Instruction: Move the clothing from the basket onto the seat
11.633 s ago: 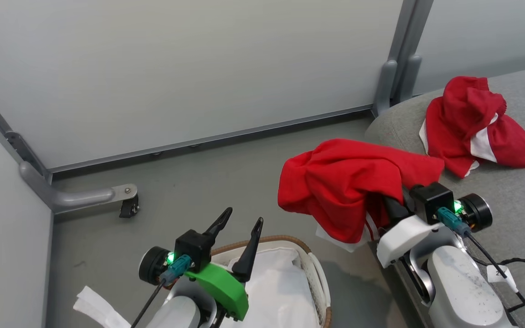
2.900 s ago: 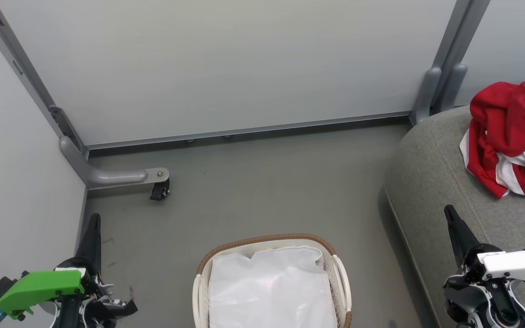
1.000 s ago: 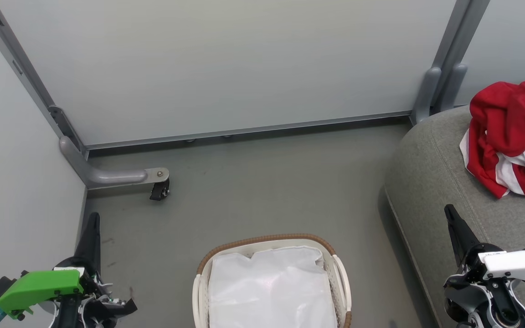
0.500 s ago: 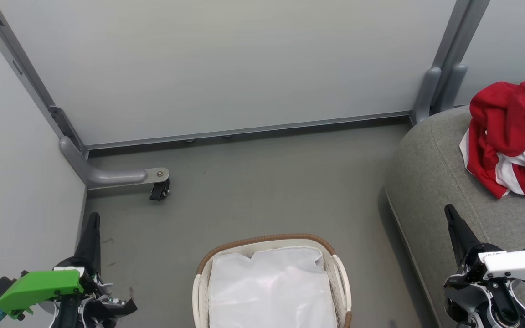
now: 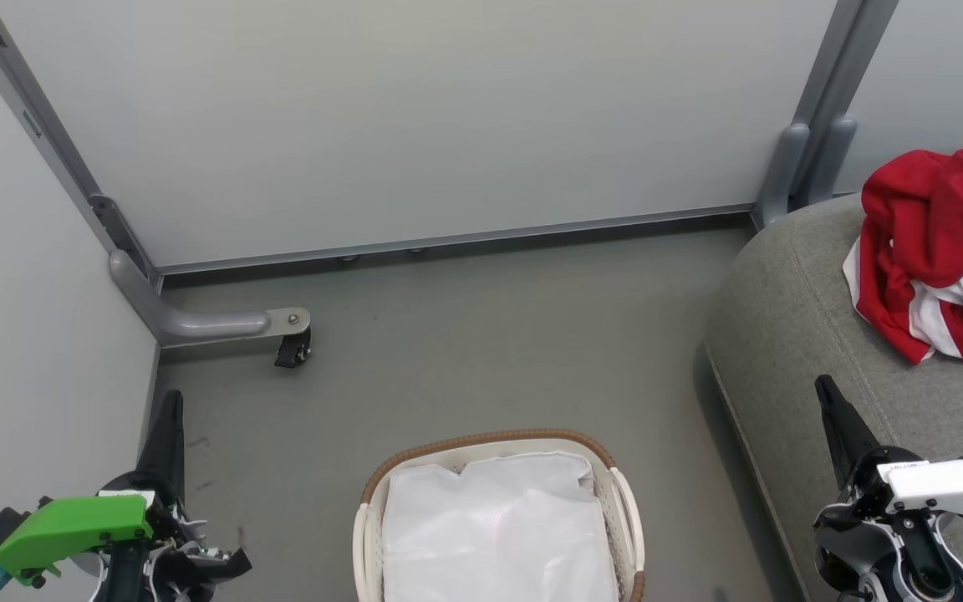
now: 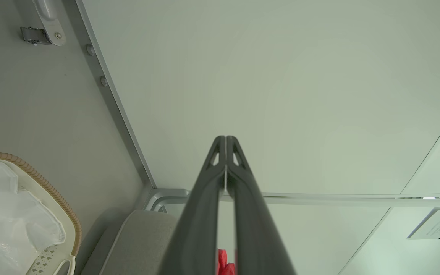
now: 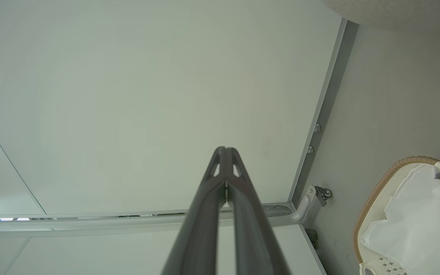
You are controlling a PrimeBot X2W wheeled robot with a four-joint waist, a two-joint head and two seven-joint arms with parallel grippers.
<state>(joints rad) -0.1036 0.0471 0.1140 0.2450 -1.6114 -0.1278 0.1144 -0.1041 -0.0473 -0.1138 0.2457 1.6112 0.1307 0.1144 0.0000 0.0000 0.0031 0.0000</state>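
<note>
The clothing (image 5: 941, 251) is seen heaped on the seat (image 5: 791, 334), near its rounded end and well apart from the basket (image 5: 490, 439). In the view from several seconds earlier, a red garment hangs from the right tool (image 7: 224, 149) beside the seat; now nothing is held. The right tool's fingers are pressed together tip to tip and empty, as are those of the left tool (image 6: 225, 139). Both arms are drawn back low at either side of the basket, and across the last few seconds no shift is noted in them or in the things. Inside the basket, which stands on the floor (image 5: 490, 334), only the white lining (image 5: 498, 527) is seen, though its near part is cut off by the frame. The transfer is therefore judged unfinished, with red clothing left to be fetched.
</note>
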